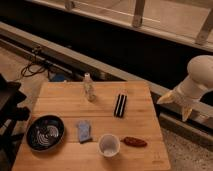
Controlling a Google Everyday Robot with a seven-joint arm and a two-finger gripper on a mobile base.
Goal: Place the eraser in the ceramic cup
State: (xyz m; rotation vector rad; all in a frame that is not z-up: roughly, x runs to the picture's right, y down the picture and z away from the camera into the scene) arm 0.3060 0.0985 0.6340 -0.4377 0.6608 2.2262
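The eraser (120,105), a flat black block with a pale stripe down its length, lies on the wooden table (65,100) right of centre. The ceramic cup (108,144), small, round and white, stands near the front edge, below and slightly left of the eraser. My gripper (176,103) hangs from the white arm (197,80) off the table's right side, above the floor, well right of the eraser. Nothing shows between its fingers.
A dark bowl with a swirl pattern (45,132) sits at the front left. A small blue pad (84,131) lies left of the cup. A reddish-brown oblong thing (135,142) lies right of the cup. A small clear bottle (89,89) stands at the back centre.
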